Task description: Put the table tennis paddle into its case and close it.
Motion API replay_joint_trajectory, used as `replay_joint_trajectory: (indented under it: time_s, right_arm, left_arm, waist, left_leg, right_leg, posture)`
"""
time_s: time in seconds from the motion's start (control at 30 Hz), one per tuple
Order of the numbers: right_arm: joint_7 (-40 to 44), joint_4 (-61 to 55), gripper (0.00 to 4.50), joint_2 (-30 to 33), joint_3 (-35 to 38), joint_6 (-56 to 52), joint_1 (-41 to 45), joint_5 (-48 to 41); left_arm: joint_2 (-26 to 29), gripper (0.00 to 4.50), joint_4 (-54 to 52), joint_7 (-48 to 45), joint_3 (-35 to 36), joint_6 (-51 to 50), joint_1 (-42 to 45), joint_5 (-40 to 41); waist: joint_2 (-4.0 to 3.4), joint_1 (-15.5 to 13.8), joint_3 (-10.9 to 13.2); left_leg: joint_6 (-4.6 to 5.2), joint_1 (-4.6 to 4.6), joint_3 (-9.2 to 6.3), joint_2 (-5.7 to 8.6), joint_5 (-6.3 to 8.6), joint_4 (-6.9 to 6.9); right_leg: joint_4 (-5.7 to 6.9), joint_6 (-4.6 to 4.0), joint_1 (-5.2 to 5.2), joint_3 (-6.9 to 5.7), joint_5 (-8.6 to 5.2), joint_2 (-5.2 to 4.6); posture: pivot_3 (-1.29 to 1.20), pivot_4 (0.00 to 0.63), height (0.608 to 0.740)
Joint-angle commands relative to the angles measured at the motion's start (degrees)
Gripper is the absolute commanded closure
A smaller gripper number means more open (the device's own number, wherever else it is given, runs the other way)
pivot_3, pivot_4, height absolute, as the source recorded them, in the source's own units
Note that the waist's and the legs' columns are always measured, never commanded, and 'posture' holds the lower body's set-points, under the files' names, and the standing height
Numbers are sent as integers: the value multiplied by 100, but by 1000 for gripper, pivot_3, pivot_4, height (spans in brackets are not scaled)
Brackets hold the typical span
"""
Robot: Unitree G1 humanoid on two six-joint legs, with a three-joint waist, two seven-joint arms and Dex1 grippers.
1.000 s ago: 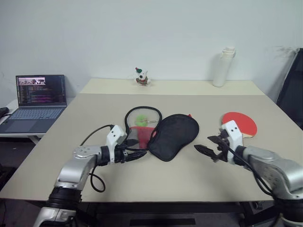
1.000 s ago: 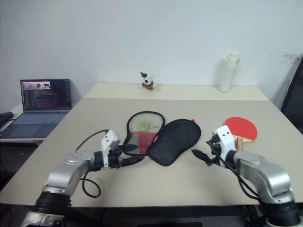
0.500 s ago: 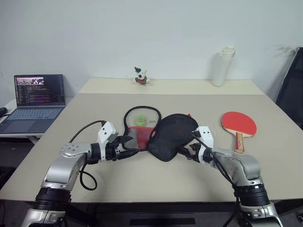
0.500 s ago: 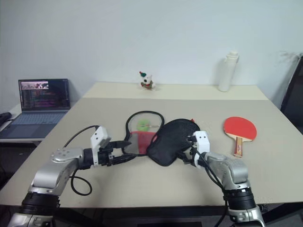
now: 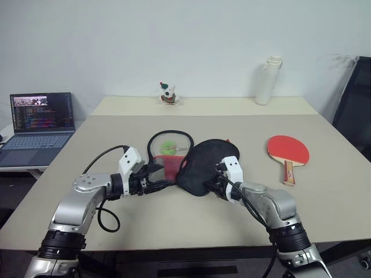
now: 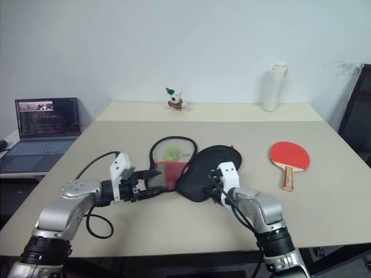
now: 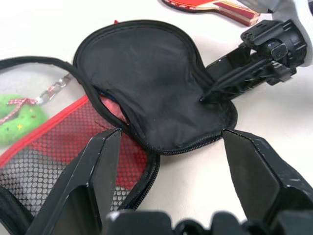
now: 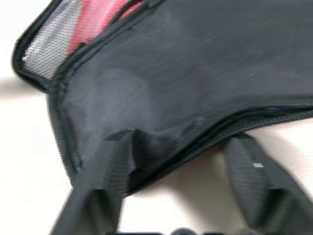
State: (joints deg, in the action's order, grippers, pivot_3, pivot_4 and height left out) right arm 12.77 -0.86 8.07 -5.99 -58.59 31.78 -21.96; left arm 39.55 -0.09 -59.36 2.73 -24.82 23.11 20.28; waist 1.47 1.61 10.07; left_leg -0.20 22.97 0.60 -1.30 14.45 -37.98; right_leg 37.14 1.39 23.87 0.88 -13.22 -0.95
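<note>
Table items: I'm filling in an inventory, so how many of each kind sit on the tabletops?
Paddle: 1
Case: 1
Bottle: 1
Small figurine: 1
Laptop: 1
Green trinket: 1
Total: 6

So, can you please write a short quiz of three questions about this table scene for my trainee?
1. True or false: the round red table tennis paddle with the wooden handle is already inside the soft black and red zip case.
2. Which pincer is at the black flap of the case? A) left pincer B) right pincer
3. What green item lies under the clear half of the case?

Key: 1. False, it lies on the beige table. 2. B. 3. A green trinket.
</note>
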Motion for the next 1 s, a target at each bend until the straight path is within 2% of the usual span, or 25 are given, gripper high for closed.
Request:
replay_joint_trajectory:
  time_s: [0.03,0.17,0.5,0.73,1.0]
  right_arm:
    - [173,-16,3109,206,145,53,90,51]
    - [295,-52,4449,412,328,-87,79,1]
    - [853,-131,4449,1293,792,-514,126,-179]
    - [1240,159,4449,2003,883,-419,253,-125]
    - [1356,211,4449,2297,1066,-434,178,-165]
  left_arm:
    - [72,941,-315,32,121,-50,52,139]
    - [22,941,-370,34,80,-85,146,162]
    - [-153,941,-319,-74,-203,-32,412,107]
    - [-287,941,-201,-131,-408,44,636,48]
    - [-359,941,-45,-210,-507,116,792,14]
  waist:
    - [0,-2,0]
    - [0,-2,0]
    - [1,-8,1]
    - [3,-9,2]
    - [4,-8,3]
  left_leg:
    - [0,0,0,0,0,0]
    - [0,1,3,1,0,1]
    - [0,2,6,6,0,2]
    - [0,3,8,3,0,3]
    - [0,4,11,0,0,4]
  right_leg:
    - [0,0,0,0,0,0]
    - [-1,0,1,1,0,1]
    - [-5,5,0,4,-2,0]
    - [-4,10,3,7,-6,8]
    - [-3,11,8,10,-7,13]
  posture:
    - [0,150,740]
    - [0,150,740]
    - [0,150,740]
    - [0,150,740]
    - [0,150,740]
